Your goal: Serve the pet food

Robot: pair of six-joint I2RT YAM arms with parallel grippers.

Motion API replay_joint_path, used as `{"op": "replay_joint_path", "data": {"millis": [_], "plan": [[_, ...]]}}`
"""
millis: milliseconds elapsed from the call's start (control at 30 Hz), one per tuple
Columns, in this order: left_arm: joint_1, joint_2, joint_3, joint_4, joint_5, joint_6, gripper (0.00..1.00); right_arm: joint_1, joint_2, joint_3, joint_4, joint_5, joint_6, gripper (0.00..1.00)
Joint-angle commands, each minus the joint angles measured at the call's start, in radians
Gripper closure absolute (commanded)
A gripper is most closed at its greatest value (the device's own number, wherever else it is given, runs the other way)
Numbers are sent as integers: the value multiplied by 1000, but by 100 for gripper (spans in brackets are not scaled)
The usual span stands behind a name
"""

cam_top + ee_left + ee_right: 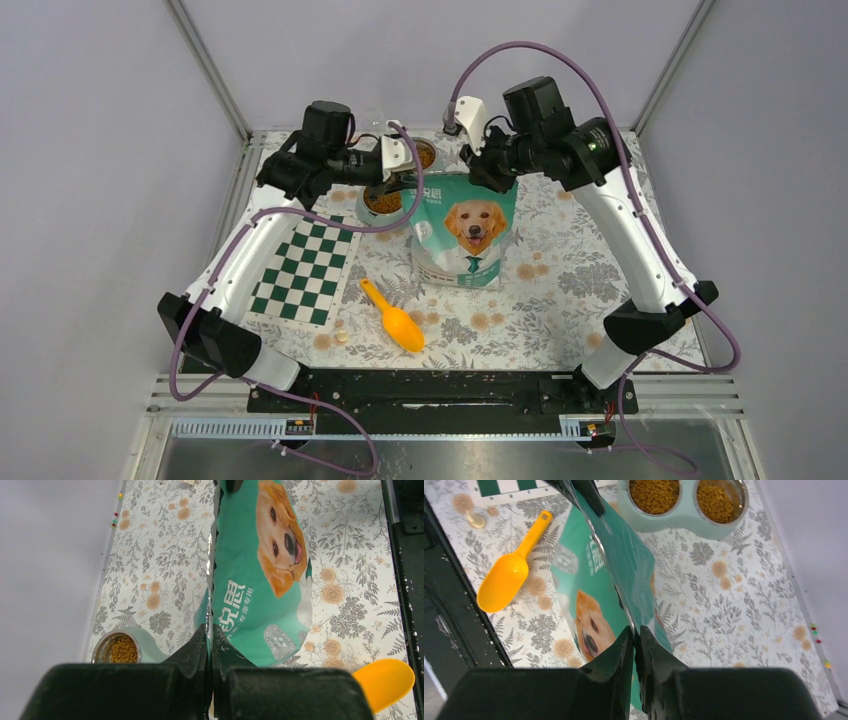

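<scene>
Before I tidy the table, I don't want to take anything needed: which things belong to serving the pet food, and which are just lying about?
In the job: pouch, pinched at its top by the left tool and right tool; kibble; double bowl.
Lying about: orange scoop, untouched; checkered mat.

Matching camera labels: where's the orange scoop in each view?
Top external: the orange scoop lies at centre, below and left of the teal dog-print pouch.
Left wrist: the scoop is at the bottom right, only its bowl showing.
Right wrist: the scoop is at the left, whole, handle toward the top.
Shared landmark: the pouch, beside the scoop in all three views.
</scene>
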Motion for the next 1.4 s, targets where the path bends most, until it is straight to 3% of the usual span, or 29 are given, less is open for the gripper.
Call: {"op": "replay_joint_path", "data": {"millis": [0,167,367,667,833,1000,1067,1367], "plan": [[53,-96,26,111,53,42,100,-24,-67,-25,-35,176,-45,87],[54,-95,27,110,65,39,100,-50,-96,-51,-48,206,-46,93],[54,-93,26,119,81,21,100,-77,-141,-114,-65,177,-59,76],[47,-67,51,134,118,-24,99,-97,-53,-23,-114,60,-81,81],[-3,-61,57,162,58,-51,74,-97,-41,20,-110,-21,-78,81],[-59,-52,49,232,28,-95,43,-97,-25,18,-133,-50,-82,100],[-82,-43,44,267,13,-108,36,-97,-32,9,-132,-51,-75,100],[-228,36,70,365,-127,-142,27,-98,-182,-165,60,-1,-35,100]]}}
